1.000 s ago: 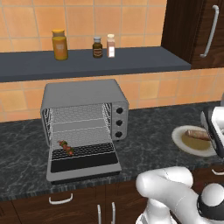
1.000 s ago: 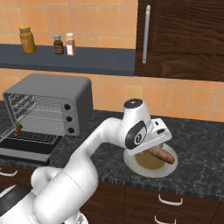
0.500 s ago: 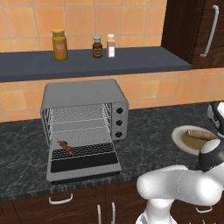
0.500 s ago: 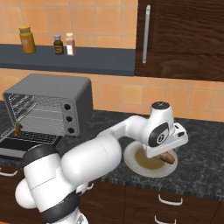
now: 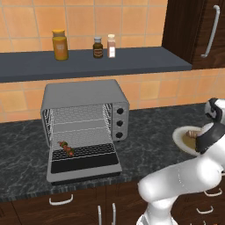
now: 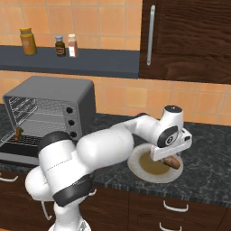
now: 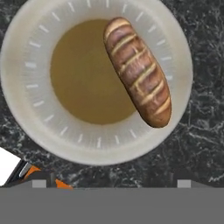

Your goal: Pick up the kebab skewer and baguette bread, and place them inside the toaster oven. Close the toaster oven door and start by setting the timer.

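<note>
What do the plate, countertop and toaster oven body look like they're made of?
Plate: glazed ceramic by the look, an off-white rim with pale tick marks and a tan centre, smooth.
Countertop: polished dark stone, probably marble or granite, black with fine white veining.
Toaster oven: grey sheet metal with a matte, even tone, wire racks inside and black knobs that may be plastic. It is a render, so these are looks only.

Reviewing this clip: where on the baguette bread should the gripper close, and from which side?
Probably across the middle of the baguette bread, coming straight down from above. It lies flat on the plate, long and narrow, so the open gripper above it should span its short width, turned square to its length.
</note>
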Motion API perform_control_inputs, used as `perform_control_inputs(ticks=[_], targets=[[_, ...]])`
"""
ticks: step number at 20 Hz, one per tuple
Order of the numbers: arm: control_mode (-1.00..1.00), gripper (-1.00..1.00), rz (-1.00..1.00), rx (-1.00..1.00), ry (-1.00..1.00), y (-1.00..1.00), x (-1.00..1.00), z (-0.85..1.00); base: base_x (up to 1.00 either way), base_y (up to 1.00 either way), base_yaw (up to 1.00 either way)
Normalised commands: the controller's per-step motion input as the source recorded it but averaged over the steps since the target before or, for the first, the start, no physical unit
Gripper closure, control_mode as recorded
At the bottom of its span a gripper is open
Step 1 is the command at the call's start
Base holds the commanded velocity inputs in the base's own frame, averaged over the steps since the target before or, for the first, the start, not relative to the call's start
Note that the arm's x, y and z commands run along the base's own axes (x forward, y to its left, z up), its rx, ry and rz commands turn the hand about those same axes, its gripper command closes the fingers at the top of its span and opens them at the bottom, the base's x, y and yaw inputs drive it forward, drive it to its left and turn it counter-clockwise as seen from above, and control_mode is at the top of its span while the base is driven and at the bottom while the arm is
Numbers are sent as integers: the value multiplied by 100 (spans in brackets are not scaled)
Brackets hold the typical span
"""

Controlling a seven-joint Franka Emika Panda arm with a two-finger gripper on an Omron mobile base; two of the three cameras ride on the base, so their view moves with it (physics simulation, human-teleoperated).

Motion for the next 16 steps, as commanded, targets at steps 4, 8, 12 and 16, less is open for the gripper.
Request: perform_control_inputs(ticks=[4, 8, 12, 16], targets=[[-100, -100, 0, 0, 15, 0, 22, -40, 0, 0, 0], [-100, -100, 2, 3, 0, 0, 14, -59, 0, 0, 0], [-100, -100, 4, 0, -11, -9, 13, -43, 0, 0, 0], [-100, -100, 2, 0, -1, -21, 34, -18, 0, 0, 0]])
